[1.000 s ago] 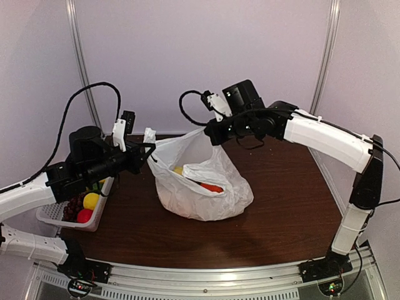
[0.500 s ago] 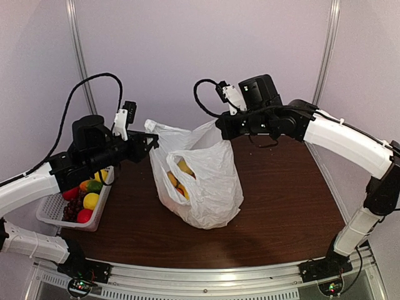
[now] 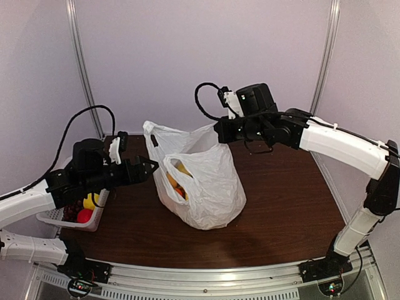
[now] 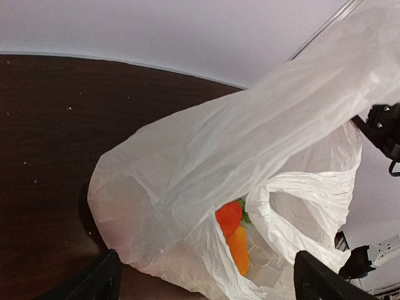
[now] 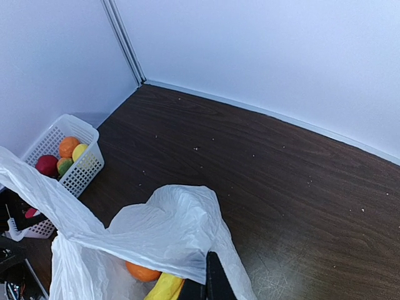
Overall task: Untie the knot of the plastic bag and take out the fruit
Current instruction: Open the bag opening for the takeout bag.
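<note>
At 8 o'clock on the dark wooden surface (image 3: 281,206), near its edge: a white slatted basket (image 5: 74,164) with red, orange, yellow and green pieces, half hidden in the top view under the left arm. Around the centre, standing upright: the plastic bag (image 3: 209,194), mouth gaping toward 9 o'clock, one handle loop (image 4: 300,181) drooping across the opening. Inside, seen through the mouth: the fruit (image 4: 232,232), orange and yellow pieces plus a bit of green. Far top edge of the bag pinched and drawn up toward 1 o'clock by the right end effector (image 3: 220,132), fingers clenched on the film. Left end effector (image 3: 152,167) released, fingers spread wide, at 9 o'clock of the bag, just beside its side, gripping nothing. Right arm reaching in high from 3 o'clock, forearm roughly level. Left arm low, stretched from 8 o'clock across the basket toward the bag.
</note>
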Robot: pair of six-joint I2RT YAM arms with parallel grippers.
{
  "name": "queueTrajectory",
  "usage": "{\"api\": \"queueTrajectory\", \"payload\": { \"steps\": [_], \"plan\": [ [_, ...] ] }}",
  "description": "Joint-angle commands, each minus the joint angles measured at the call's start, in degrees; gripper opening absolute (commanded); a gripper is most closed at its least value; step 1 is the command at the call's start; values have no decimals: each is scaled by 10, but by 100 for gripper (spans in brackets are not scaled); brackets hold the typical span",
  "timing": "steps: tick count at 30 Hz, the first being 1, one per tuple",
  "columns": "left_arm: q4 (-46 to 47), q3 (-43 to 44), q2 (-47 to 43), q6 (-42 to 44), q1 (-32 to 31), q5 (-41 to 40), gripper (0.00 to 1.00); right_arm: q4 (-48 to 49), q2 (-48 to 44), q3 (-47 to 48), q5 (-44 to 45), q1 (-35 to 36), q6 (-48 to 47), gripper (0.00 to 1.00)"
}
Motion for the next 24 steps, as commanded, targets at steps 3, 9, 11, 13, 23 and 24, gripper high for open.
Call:
{"api": "queueTrajectory", "payload": {
  "steps": [3, 9, 11, 13, 23, 24],
  "plan": [
    [25, -57, -12, -138, -20, 22, 97, 29, -15, -11, 16, -2, 21, 0],
    [91, -98, 12, -183, -25, 35, 97, 35, -21, -18, 14, -2, 28, 0],
    [112, -99, 22, -184, -28, 43, 96, 36, -22, -20, 14, -2, 29, 0],
    [121, -94, 34, -183, -30, 49, 94, 36, -23, -21, 15, -2, 28, 0],
    [155, -77, 95, -174, -47, 55, 80, 41, -26, -26, 16, -2, 33, 0],
    [156, -75, 100, -174, -47, 56, 75, 41, -26, -27, 17, -2, 33, 0]
  ]
}}
